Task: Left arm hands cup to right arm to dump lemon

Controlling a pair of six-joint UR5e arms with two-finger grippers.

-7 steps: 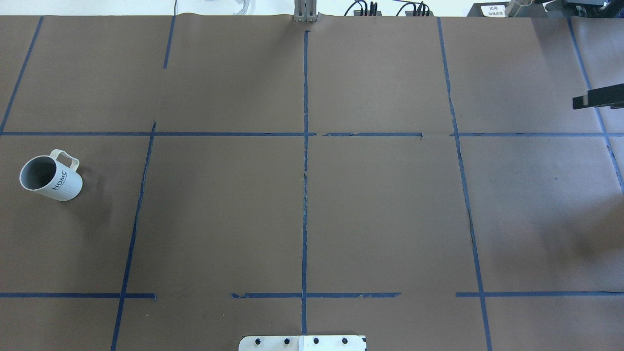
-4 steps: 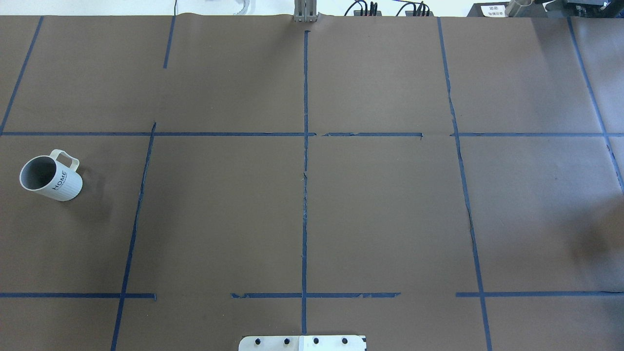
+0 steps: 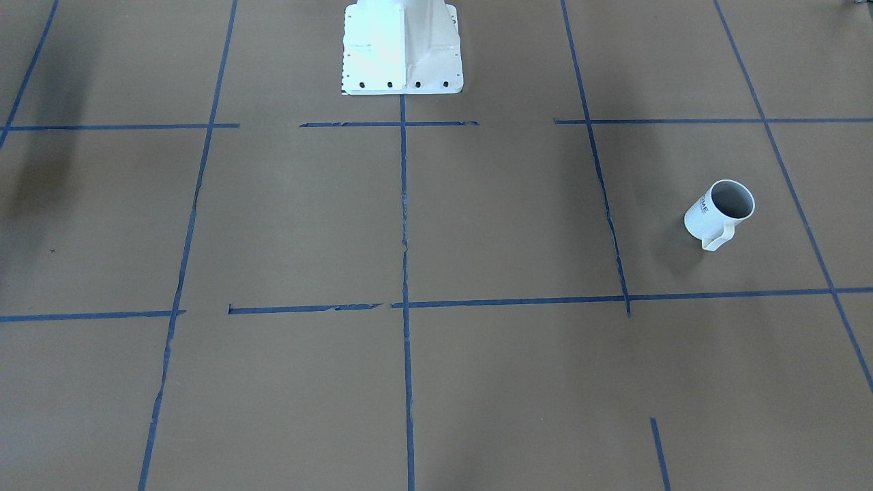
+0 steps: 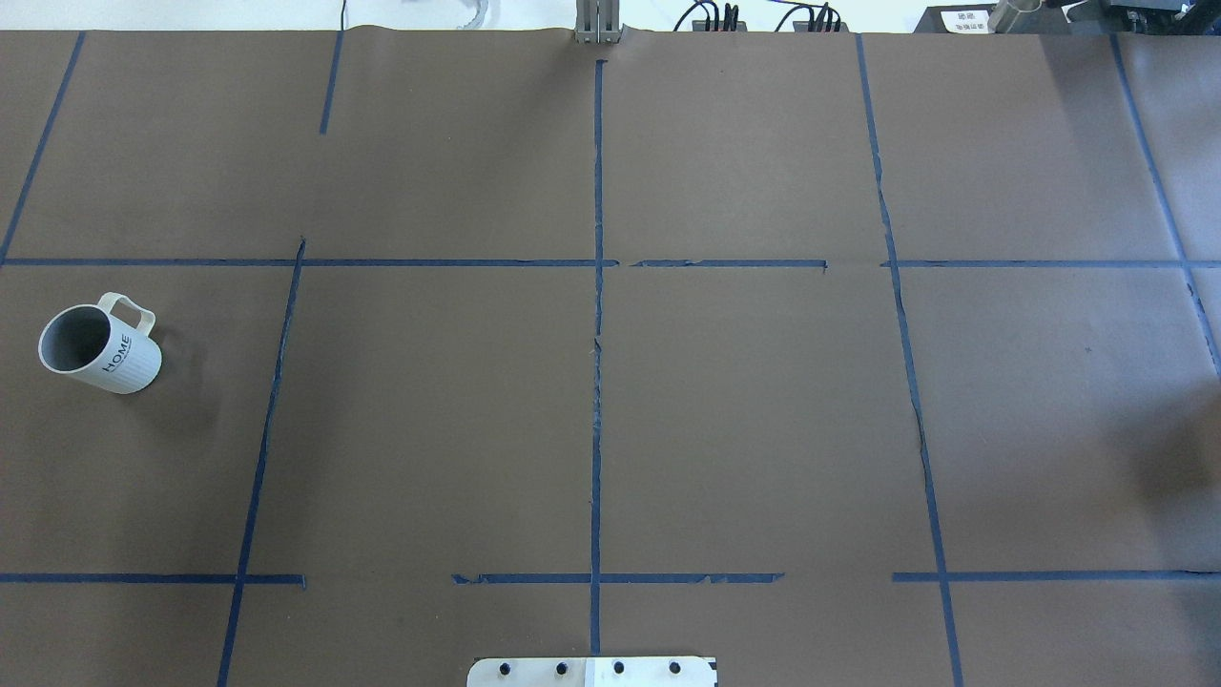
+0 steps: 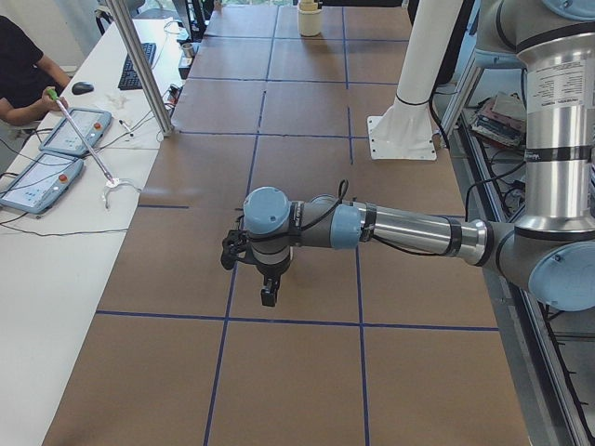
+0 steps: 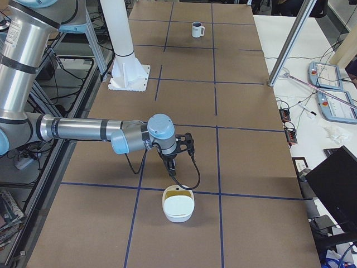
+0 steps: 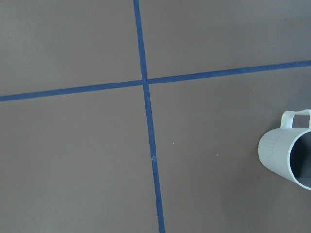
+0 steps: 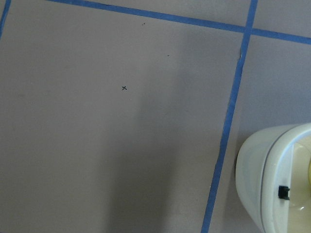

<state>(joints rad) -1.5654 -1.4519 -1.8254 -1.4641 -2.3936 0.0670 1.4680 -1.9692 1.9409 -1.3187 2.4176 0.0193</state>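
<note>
The cup [image 4: 100, 348], a white ribbed mug with dark lettering and a grey inside, stands upright at the table's far left in the overhead view, handle towards the far side. It also shows in the front view [image 3: 719, 211], the right exterior view [image 6: 196, 29] and at the right edge of the left wrist view [image 7: 286, 158]. No lemon shows in it. My left gripper [image 5: 268, 295] hangs over the table, pointing down, and shows only in the left exterior view. My right gripper [image 6: 171, 169] hangs just above a cream bowl [image 6: 178, 207]. I cannot tell whether either is open or shut.
The cream bowl [image 8: 265, 184] holds something yellowish and sits at the table's right end, outside the overhead view. The white robot pedestal [image 3: 402, 48] stands mid-table at the robot's side. Blue tape lines cross the brown table. An operator [image 5: 23, 70] sits at a side desk.
A dark bar at the overhead view's right edge one second ago has moved out of view. The cup has not moved.
</note>
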